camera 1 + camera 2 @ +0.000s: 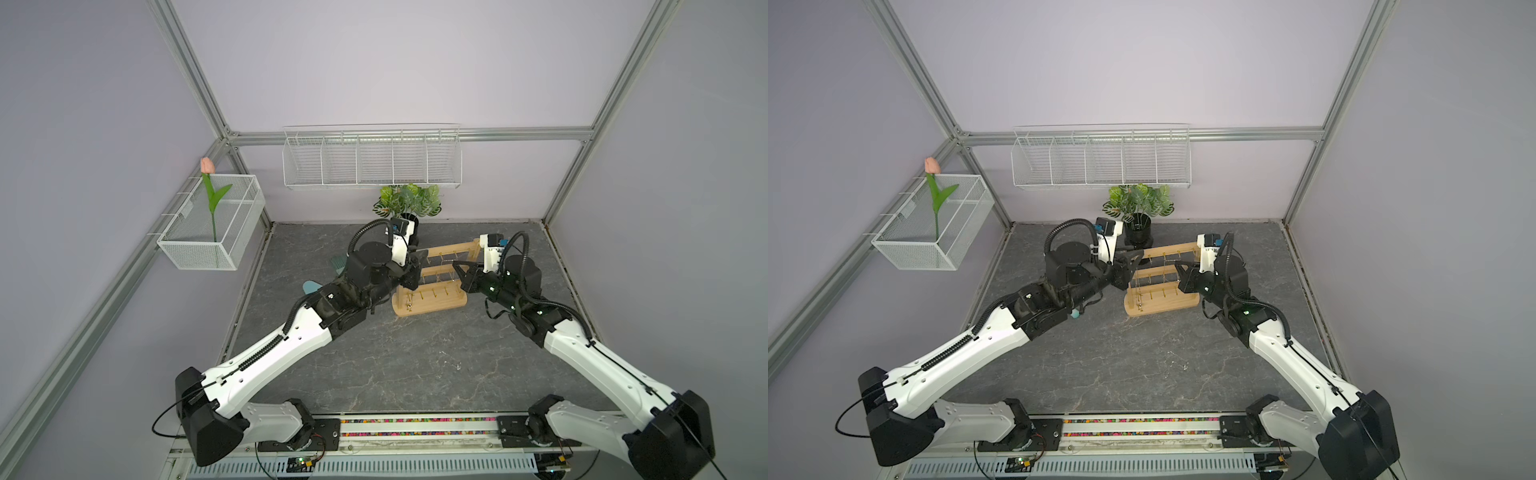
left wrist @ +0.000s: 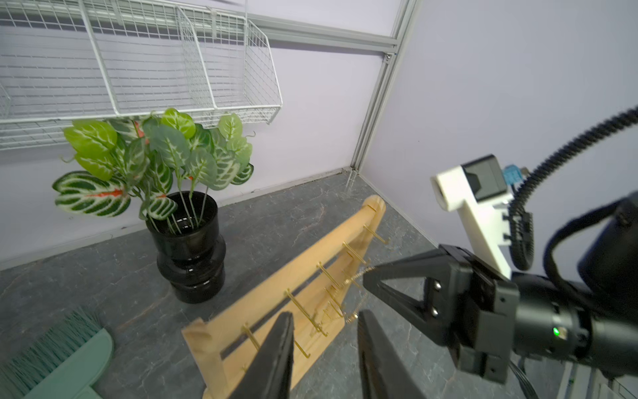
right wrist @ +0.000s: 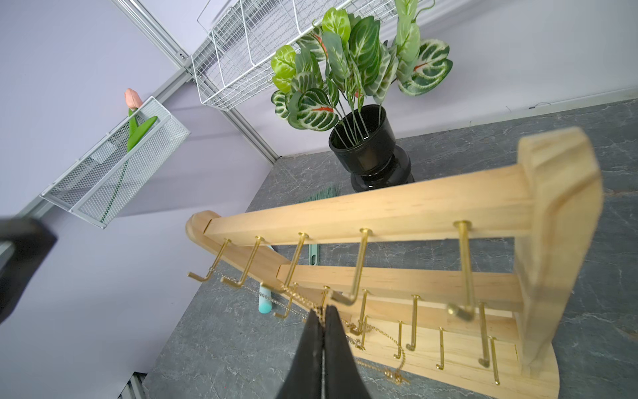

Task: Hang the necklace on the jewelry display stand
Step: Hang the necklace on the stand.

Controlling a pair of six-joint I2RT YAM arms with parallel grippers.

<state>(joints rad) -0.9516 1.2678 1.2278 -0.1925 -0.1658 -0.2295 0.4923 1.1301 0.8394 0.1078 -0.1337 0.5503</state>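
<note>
clamping the necklace (image 3: 350, 326) beside the jewelry display stand (image 3: 379, 207), the right gripper (image 3: 322, 311) is clenched, the left gripper (image 2: 326, 314) parted.

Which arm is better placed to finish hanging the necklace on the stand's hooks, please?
The right, probably. The right gripper is shut on the necklace right at the top-row hooks of the jewelry display stand, while the left gripper is open at the stand's end, gripping nothing.

Pale purple walls (image 1: 395, 62) stand behind a grey stone-look bench (image 1: 395, 361). Silver metal bars (image 1: 191, 62) frame the corners. A white wire shelf (image 1: 372, 160) hangs at the back.
</note>
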